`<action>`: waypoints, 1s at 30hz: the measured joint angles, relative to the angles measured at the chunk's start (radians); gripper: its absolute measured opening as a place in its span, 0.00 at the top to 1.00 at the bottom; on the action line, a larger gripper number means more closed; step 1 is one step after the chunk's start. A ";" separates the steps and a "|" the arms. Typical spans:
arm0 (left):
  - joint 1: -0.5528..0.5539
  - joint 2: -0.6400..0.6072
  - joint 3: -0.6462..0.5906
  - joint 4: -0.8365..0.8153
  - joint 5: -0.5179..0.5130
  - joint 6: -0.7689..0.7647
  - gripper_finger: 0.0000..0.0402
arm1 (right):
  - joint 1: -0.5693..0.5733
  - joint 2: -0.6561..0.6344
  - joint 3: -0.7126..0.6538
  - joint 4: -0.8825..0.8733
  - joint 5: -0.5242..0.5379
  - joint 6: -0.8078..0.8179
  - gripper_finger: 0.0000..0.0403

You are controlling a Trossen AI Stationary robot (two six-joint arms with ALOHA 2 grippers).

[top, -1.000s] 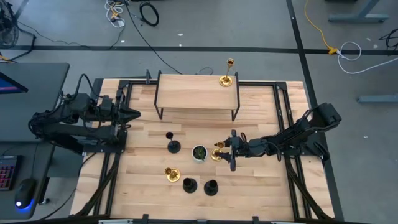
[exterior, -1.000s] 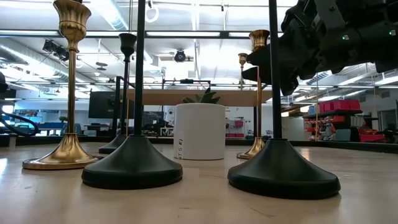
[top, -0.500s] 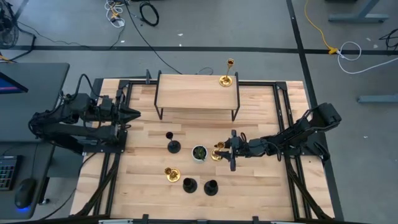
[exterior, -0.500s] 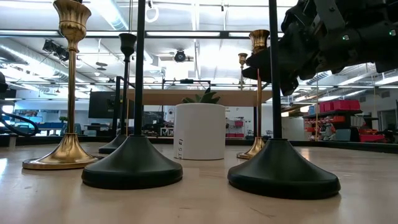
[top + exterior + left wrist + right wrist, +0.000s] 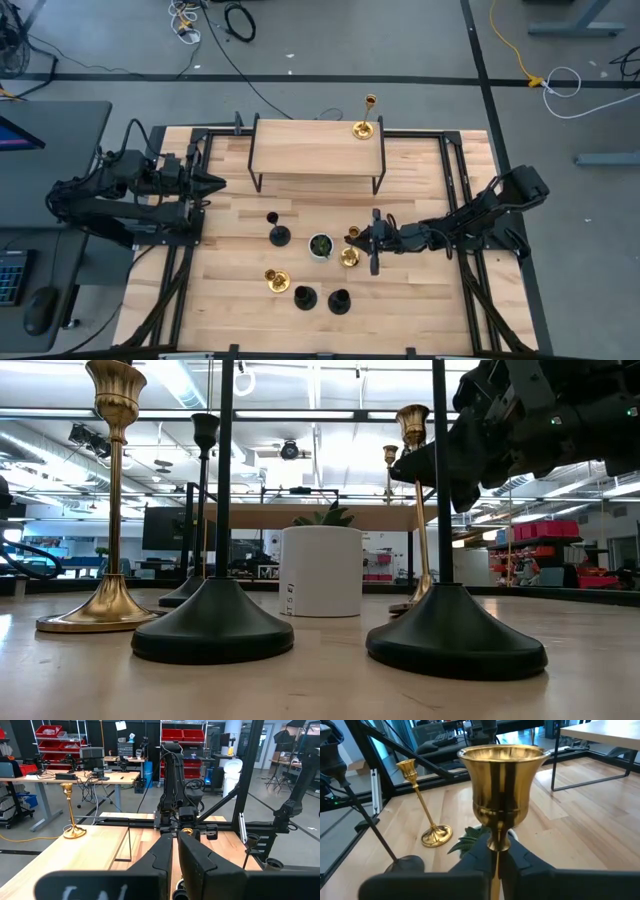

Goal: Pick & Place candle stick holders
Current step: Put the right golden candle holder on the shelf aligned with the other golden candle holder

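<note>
My right gripper [image 5: 362, 240] is shut on a gold candle stick holder [image 5: 349, 255] that stands tilted beside the white pot [image 5: 320, 245]; its cup [image 5: 501, 780] fills the right wrist view. Another gold holder [image 5: 364, 126] stands by its base on the wooden shelf [image 5: 300, 145]. On the table stand a third gold one [image 5: 276, 280] and three black ones [image 5: 279, 236], [image 5: 304, 297], [image 5: 339, 300], each on its round base. My left gripper [image 5: 218, 182] waits shut at the table's left side. My right gripper pinches the gold holder's thin stem [image 5: 495, 851] just under the cup, between its two fingers [image 5: 470, 857]. The fingers come level from the table's right side and lie across the stem. The holder leans, its base [image 5: 408, 605] tipped; whether the base is clear of the table, I cannot tell.
The white pot with its green plant [image 5: 320, 570] stands close to the left of the held holder. Two black holders [image 5: 215, 620], [image 5: 455, 630] stand near the front edge. The shelf's thin legs [image 5: 256, 180] rest on the table at the far side.
My right gripper has shut on the gold holder's stem under the cup. The holder has tipped from upright: its base has swung toward the table's near edge, while its cup has stayed in the fingers.
</note>
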State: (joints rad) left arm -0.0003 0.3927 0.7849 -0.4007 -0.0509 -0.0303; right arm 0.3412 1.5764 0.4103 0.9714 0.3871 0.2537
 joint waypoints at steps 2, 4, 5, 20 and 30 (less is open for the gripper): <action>0.000 0.000 0.000 0.000 0.000 0.000 0.91 | 0.000 0.000 0.000 -0.001 -0.003 -0.001 0.97; 0.000 0.000 0.000 0.000 0.000 0.000 0.91 | 0.000 0.000 0.000 -0.002 -0.002 -0.001 0.98; 0.000 0.000 0.000 0.000 0.000 0.000 0.91 | 0.000 0.000 0.000 -0.002 -0.002 -0.001 0.98; 0.000 0.000 0.000 0.000 0.000 0.000 0.91 | 0.000 -0.011 -0.001 0.005 -0.012 -0.027 0.98; 0.000 0.000 0.000 0.000 0.000 0.000 0.91 | -0.014 -0.167 -0.001 -0.139 -0.003 -0.054 0.98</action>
State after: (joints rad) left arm -0.0002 0.3926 0.7849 -0.4007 -0.0513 -0.0303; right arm 0.3274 1.4099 0.4089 0.8328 0.3843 0.2001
